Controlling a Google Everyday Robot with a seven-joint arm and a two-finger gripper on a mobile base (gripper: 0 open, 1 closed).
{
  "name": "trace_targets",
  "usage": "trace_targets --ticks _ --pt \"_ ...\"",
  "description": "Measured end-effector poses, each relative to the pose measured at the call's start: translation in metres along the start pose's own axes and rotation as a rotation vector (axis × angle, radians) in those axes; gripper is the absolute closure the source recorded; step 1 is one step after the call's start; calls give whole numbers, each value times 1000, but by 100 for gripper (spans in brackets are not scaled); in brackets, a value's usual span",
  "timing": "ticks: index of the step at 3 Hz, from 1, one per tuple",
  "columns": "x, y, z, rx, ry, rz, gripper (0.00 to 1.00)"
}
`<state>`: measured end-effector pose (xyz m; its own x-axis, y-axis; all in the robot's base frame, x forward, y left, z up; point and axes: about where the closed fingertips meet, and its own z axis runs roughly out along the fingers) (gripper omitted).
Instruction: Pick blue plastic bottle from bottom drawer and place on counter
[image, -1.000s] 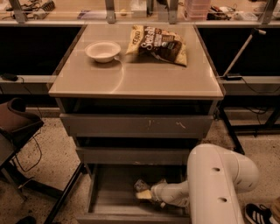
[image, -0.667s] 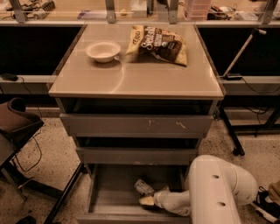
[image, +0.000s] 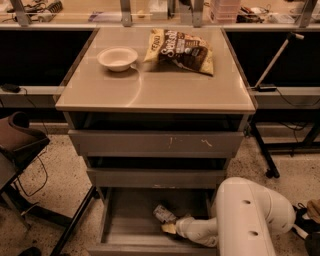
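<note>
The bottom drawer (image: 125, 220) stands pulled open under the grey cabinet. The blue plastic bottle (image: 163, 214) lies on its side on the drawer floor, right of the middle. My white arm reaches in from the lower right, and the gripper (image: 170, 227) sits low in the drawer, just in front of and right of the bottle, against it or nearly so. The beige counter (image: 150, 90) tops the cabinet above.
A white bowl (image: 117, 58) and a yellow-brown snack bag (image: 181, 50) lie at the back of the counter. The upper two drawers stand slightly out. A chair (image: 17, 145) is at the left, and metal stand legs (image: 262, 155) at the right. A cluttered worktable runs behind.
The arm has dropped lower and shifted within the drawer, bringing the gripper closer in front of the bottle. The bottle has not moved.
</note>
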<state>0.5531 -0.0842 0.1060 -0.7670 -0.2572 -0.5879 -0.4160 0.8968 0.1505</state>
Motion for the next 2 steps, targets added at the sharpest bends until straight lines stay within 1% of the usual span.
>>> trace_targets --ticks 1,2 --pt "0 0 0 0 0 0 42" --pt "-8 -2 -13 5 -15 -15 65"
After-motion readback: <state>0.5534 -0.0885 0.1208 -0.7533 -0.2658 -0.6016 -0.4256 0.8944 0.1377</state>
